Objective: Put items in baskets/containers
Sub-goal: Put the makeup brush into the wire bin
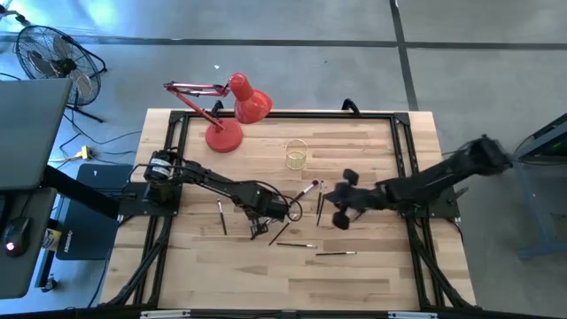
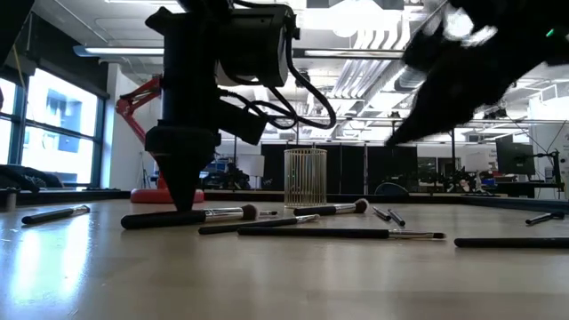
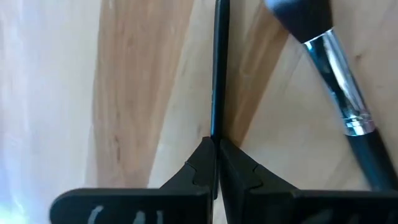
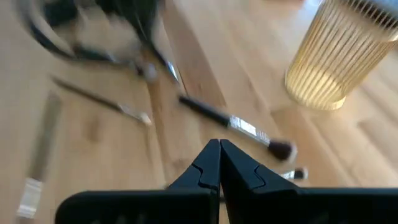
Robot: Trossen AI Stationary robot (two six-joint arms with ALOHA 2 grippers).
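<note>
My left gripper [image 1: 259, 228] stands point-down on the table, shut on a thin dark brush handle [image 3: 216, 87] that runs out from between its fingertips [image 3: 216, 142]. In the low view its tip [image 2: 185, 203] rests at a dark-handled brush [image 2: 191, 216]. A thicker brush with a silver ferrule [image 3: 344, 93] lies right beside it. More brushes [image 1: 306, 190] [image 1: 337, 253] [image 1: 221, 217] are scattered over the wood. The small gold wire basket stands upright behind them. My right gripper [image 1: 338, 209] [image 4: 219, 144] hangs shut and holds nothing, above a brush [image 4: 239, 126] near the basket.
A red desk lamp [image 1: 232, 111] stands at the table's back left, its base [image 2: 164, 194] behind the left gripper in the low view. A black frame [image 1: 283, 115] borders the wooden top. A fan [image 1: 55, 58] stands on the floor off to the left.
</note>
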